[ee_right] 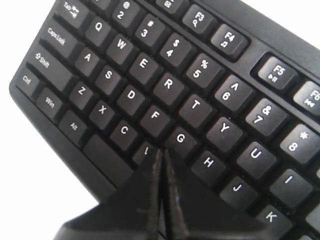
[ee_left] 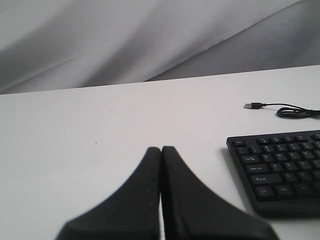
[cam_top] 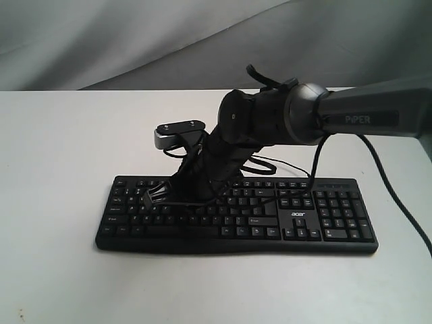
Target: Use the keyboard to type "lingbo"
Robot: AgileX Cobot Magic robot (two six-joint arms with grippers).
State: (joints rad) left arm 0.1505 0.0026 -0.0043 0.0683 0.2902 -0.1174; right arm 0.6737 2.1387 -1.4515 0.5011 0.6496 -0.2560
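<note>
The black keyboard [cam_top: 341, 223] lies flat across the white table, its "acer" logo above the arrow keys. My right arm reaches in from the right and slants down over the letter keys. The right gripper [cam_top: 154, 196] [ee_right: 162, 152] is shut, with nothing between its fingers. Its tips sit just below the G key [ee_right: 181, 138], beside a key whose legend is partly hidden. I cannot tell whether they touch. My left gripper [ee_left: 161, 149] is shut and empty, above bare table beside the Caps Lock end of the keyboard [ee_left: 280, 170]. It is out of the exterior view.
The keyboard's thin black cable [ee_left: 295, 111] lies coiled on the table behind it, ending in a loose USB plug [ee_left: 248, 105]. Grey cloth [cam_top: 101, 40] hangs behind the table. White table surface [cam_top: 54, 169] extends left of and in front of the keyboard.
</note>
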